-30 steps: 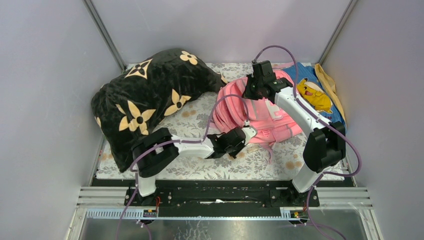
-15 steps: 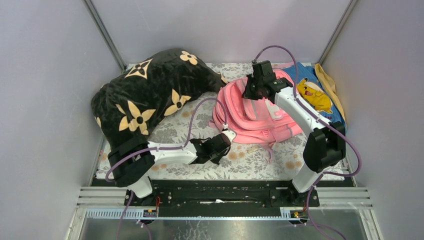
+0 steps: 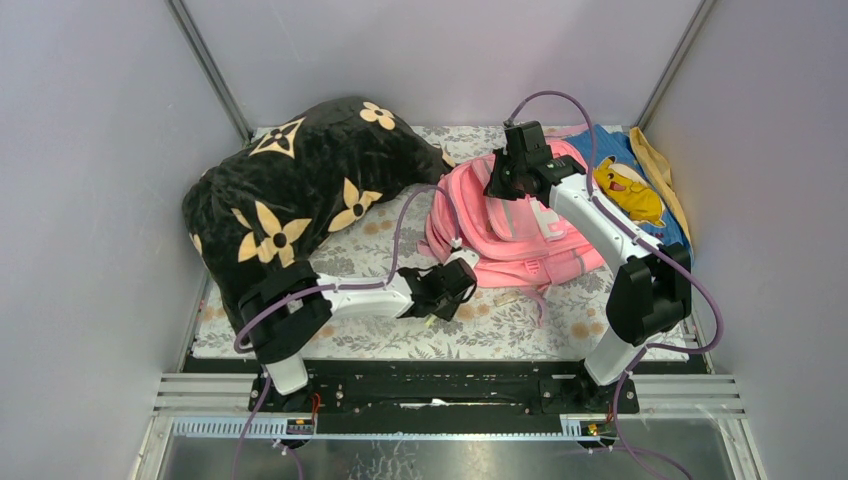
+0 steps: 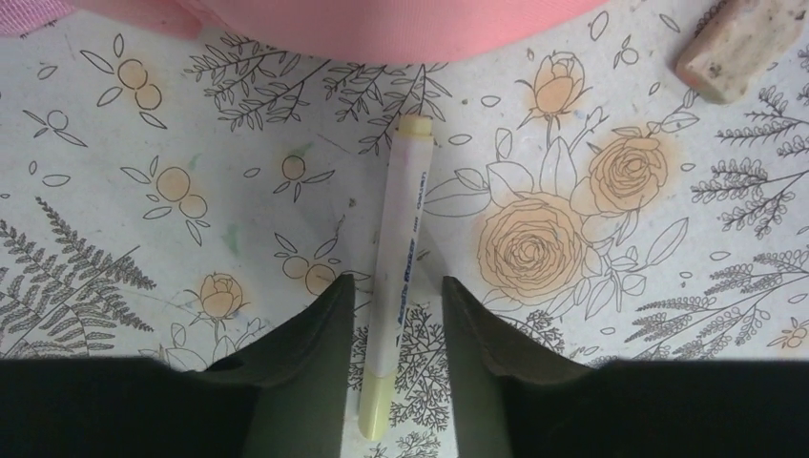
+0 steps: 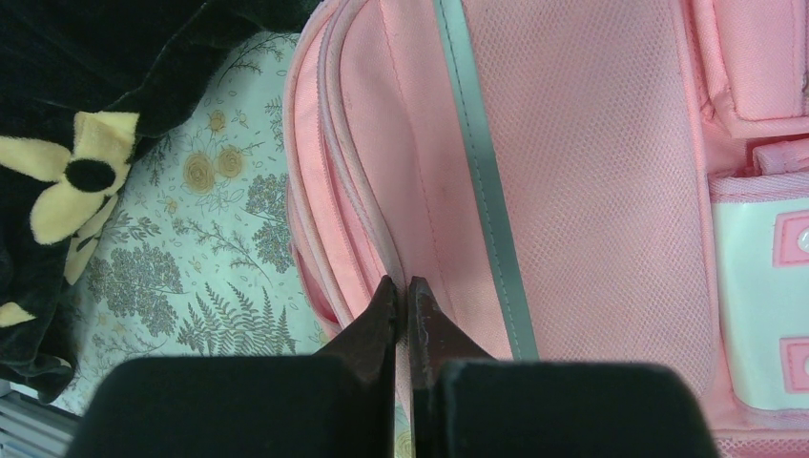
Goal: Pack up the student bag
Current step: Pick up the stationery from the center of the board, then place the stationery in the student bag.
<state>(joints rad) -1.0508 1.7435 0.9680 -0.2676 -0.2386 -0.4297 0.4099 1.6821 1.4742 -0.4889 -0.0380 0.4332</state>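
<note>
The pink student bag (image 3: 520, 225) lies on the floral cloth at the back right, and its mesh side and grey trim (image 5: 572, 172) fill the right wrist view. My right gripper (image 5: 402, 284) is shut on a thin pink rim of the bag's left edge, up at the bag's far side (image 3: 500, 185). My left gripper (image 3: 438, 303) hangs low over the cloth just in front of the bag. It is open (image 4: 396, 281), and a white marker with pale yellow ends (image 4: 401, 248) lies lengthwise between its fingers, with a gap on each side. The bag's lower edge (image 4: 382, 24) is just beyond the marker's tip.
A big black pillow with tan flowers (image 3: 290, 200) covers the back left. A blue cloth with a yellow cartoon figure (image 3: 625, 185) and a yellow strap (image 3: 660, 165) lie behind the bag at right. A beige eraser-like block (image 4: 739, 43) rests on the cloth near the bag.
My left arm drew back from the bag toward the front left, then came right again over the marker, and its jaws opened. The right arm has not moved.
</note>
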